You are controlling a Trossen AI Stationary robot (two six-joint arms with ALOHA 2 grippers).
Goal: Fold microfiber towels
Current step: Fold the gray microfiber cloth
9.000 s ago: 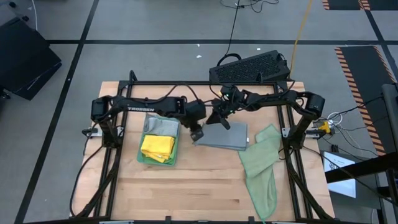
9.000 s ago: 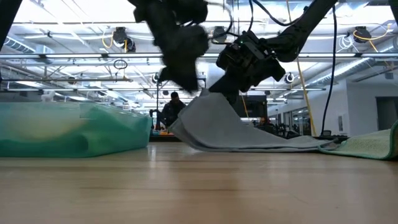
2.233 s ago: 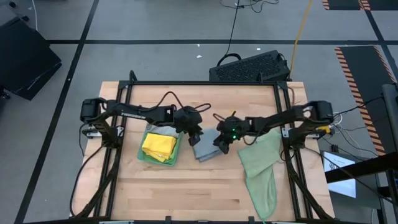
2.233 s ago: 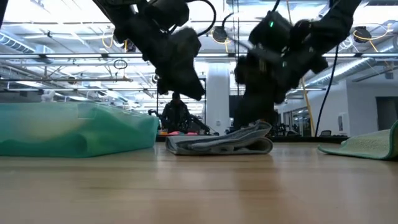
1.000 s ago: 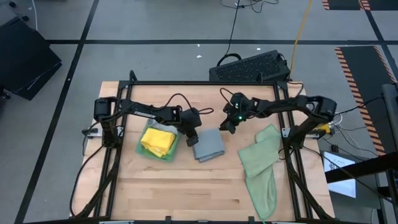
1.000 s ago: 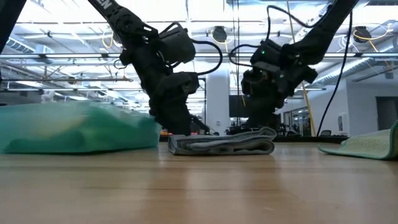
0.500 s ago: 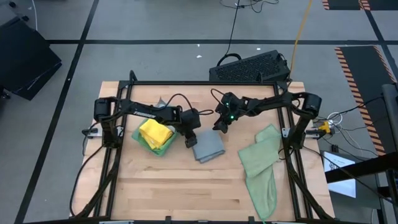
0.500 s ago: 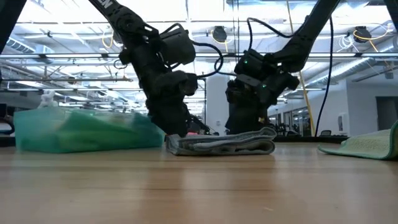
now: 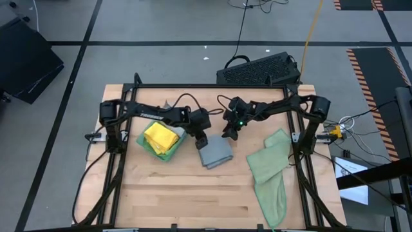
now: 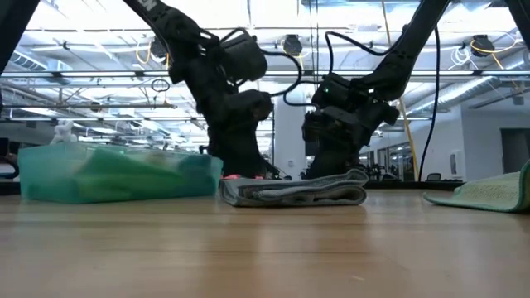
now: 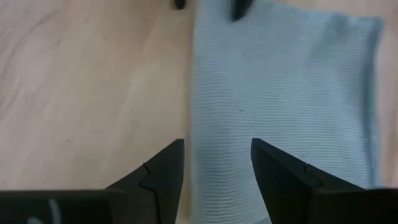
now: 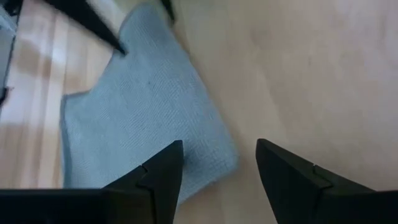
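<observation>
A folded grey towel lies flat on the wooden surface near the frame's centre. The left tool hovers at the towel's upper-left corner, fingers spread, grasping nothing. The right tool hangs just above the towel's upper-right edge, also released. A yellow towel tops the stack at centre left; sage towels lie at right.

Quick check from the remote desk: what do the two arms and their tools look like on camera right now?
Both arms are black, slim and jointed, with looping black cables. The left arm carries white lettering along one link. The right arm shows a small green light near its wrist. The left tool and right tool each have two dark, wedge-shaped fingers with a gap between them.
</observation>
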